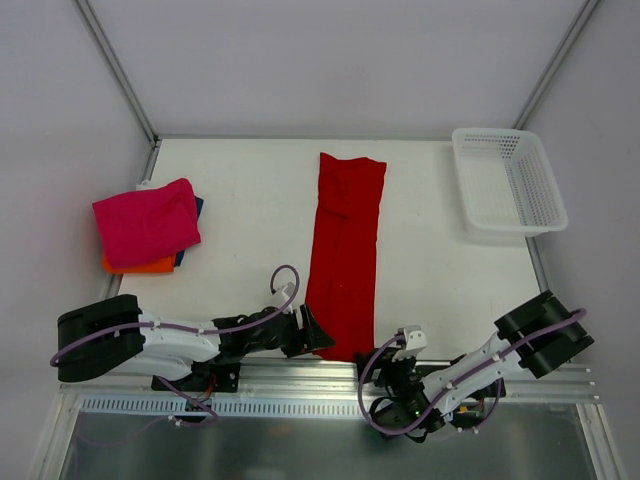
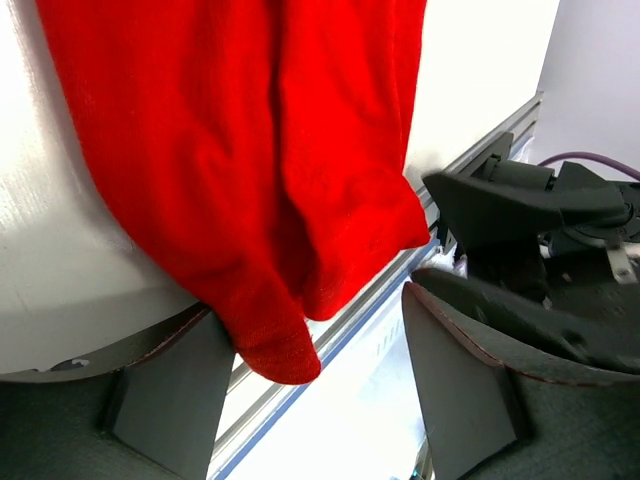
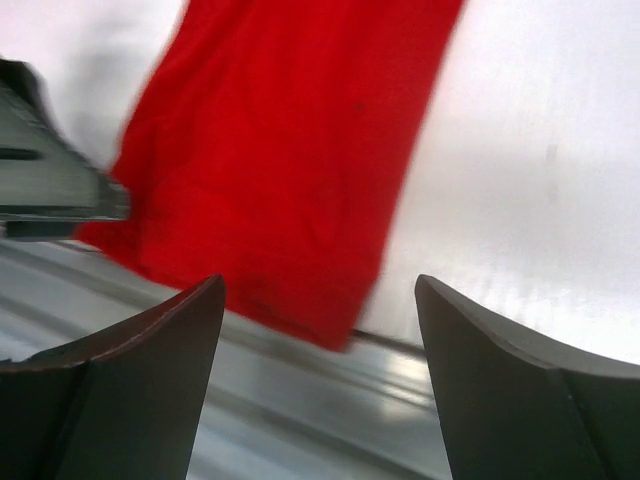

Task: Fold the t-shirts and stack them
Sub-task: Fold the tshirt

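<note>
- At the near edge of the table (image 1: pixel 240 190), the red t-shirt (image 1: pixel 345 250) lay folded into a long strip running away from the arms. Its near hem spilled over the edge onto the aluminium rail (image 1: pixel 300 376).
- The left gripper (image 2: pixel 305 300) stood with its jaws apart at the hem's left corner. The cloth hung against one finger (image 2: pixel 165 390), but nothing was pinched.
- The right gripper (image 3: pixel 318 285) was also spread wide, just short of the hem's right corner, with no cloth between its fingers.
- The likeliest fault was an uneven grab. With one side closer to the cloth than the other, a lift could have skewed the strip and spoiled the fold line.
- The strip looked several layers thick, so a shallow pinch might have taken only the top layer and let the fold fall open.
- Reaching under the overhanging hem risked a finger striking the rail or snagging the cloth on its lip.
- The two grippers sat near each other, so closing inward could have made them collide.
- The folded stack, a magenta-pink shirt (image 1: pixel 147 222) over an orange shirt (image 1: pixel 135 266) and a blue shirt (image 1: pixel 196 212), sat well apart at the left. A loose carry could have dragged the red cloth across it and shifted it.
</note>
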Controlling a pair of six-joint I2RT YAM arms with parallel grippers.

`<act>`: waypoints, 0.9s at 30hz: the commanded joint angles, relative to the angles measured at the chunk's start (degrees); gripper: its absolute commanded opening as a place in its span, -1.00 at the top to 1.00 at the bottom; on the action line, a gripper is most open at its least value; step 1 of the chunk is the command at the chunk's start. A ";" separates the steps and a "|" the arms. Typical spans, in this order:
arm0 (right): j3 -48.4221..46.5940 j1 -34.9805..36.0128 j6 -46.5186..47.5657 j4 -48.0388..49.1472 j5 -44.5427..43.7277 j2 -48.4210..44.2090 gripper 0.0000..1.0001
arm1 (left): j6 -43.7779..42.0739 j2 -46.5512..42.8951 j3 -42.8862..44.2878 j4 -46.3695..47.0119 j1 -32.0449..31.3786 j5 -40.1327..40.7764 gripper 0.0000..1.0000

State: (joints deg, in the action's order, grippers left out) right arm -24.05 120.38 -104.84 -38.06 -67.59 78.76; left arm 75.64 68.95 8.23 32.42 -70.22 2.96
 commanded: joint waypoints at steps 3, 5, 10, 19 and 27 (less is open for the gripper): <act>-11.70 0.82 -5.75 -8.59 -6.66 -4.75 -0.61 | -2.34 1.20 -2.44 -20.81 -1.85 1.25 -0.17; -18.09 0.74 -1.61 -15.24 -7.81 -4.50 -0.59 | -1.55 -2.21 0.19 -32.20 -4.57 6.16 -0.06; -22.44 -1.98 -2.65 -24.42 -8.70 -3.35 -0.50 | -2.42 -6.63 11.01 -53.68 -6.43 15.84 0.23; -16.21 -4.18 -8.26 -24.51 -7.55 -5.29 -0.65 | -0.76 -2.43 14.53 -60.19 -6.78 15.14 -0.47; -8.47 -5.68 -21.45 -24.60 -10.36 -3.79 -0.42 | 0.21 -1.80 20.77 -69.40 -7.22 20.75 -0.07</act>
State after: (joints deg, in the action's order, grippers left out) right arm -34.09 114.89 -104.84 -60.10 -74.48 74.85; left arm 75.94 66.08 28.71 -21.50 -76.95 18.83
